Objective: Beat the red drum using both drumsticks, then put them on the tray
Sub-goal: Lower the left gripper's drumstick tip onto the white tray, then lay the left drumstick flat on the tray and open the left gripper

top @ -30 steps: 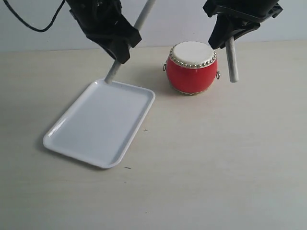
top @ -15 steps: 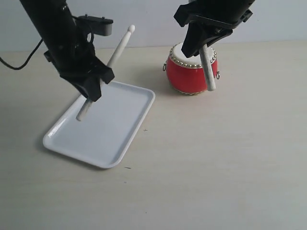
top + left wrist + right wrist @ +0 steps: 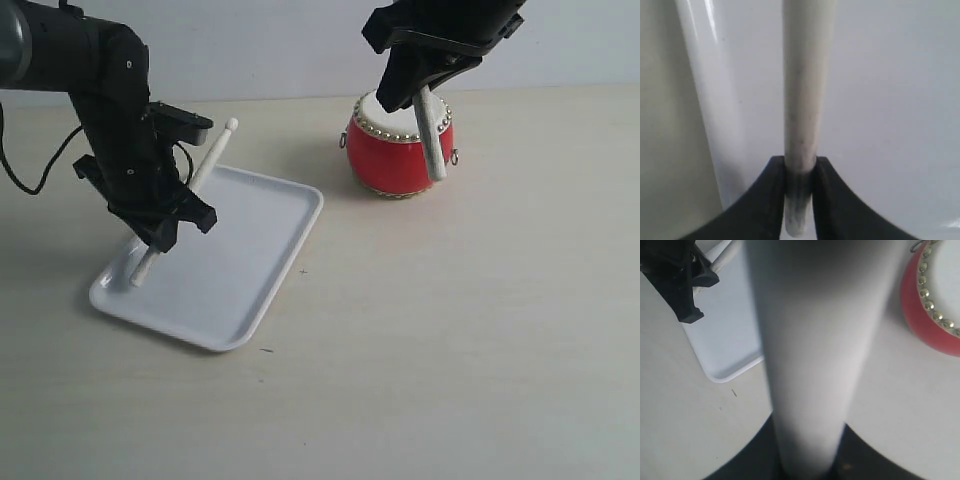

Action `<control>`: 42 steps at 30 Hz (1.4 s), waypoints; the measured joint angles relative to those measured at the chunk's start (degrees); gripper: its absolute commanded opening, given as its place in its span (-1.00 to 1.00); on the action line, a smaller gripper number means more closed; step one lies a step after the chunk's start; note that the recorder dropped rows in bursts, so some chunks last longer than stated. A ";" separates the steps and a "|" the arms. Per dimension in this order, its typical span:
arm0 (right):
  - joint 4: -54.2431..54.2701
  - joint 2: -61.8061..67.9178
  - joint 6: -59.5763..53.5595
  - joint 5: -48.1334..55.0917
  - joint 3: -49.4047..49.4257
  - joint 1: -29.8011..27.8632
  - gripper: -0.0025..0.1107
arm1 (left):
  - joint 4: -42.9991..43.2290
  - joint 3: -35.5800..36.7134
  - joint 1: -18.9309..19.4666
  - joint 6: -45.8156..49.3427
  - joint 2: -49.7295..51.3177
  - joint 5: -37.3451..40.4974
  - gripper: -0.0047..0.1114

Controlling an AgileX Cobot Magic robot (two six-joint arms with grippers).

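The red drum with its cream skin stands at the back right, and its studded edge shows in the right wrist view. The white tray lies left of it. My left gripper is shut on one drumstick, low over the tray's left part; the stick's butt end is near the tray floor and its ball tip points up and back. In the left wrist view the stick sits pinched between the jaws above the tray. My right gripper is shut on the other drumstick, hanging in front of the drum.
A beige tabletop stretches in front of the drum and tray. A black cable trails from the left arm at the far left. A pale wall runs along the back.
My left gripper has come down and leftward with its drumstick, from above the tray's back corner to low over the tray. My right gripper shifted left in front of the drum, then stayed.
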 measured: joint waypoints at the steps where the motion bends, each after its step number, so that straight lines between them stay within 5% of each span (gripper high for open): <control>1: 0.00 0.00 -0.15 -0.25 0.00 0.00 -0.96 | 0.39 0.00 0.00 -0.45 0.36 -0.29 -0.92; 21: 0.00 0.00 -0.51 -0.37 0.00 0.00 -0.96 | 1.05 0.00 0.11 -2.05 3.21 -3.71 -0.92; 23: 0.00 0.00 -0.51 -0.37 0.00 0.00 -0.96 | 1.05 0.00 0.21 -2.16 3.21 -3.71 -0.84; 29: 0.00 0.00 -0.62 -0.37 0.00 0.00 -0.96 | 1.05 0.00 0.31 -2.16 3.26 -3.71 -0.10; 32: 0.00 0.00 -0.62 -0.37 0.00 0.00 -0.96 | 1.05 0.00 0.31 -2.16 3.39 -3.71 0.10; 42: -0.12 0.00 -0.62 -0.37 0.00 0.00 -0.96 | 1.05 0.13 0.31 -2.16 2.35 -3.48 0.14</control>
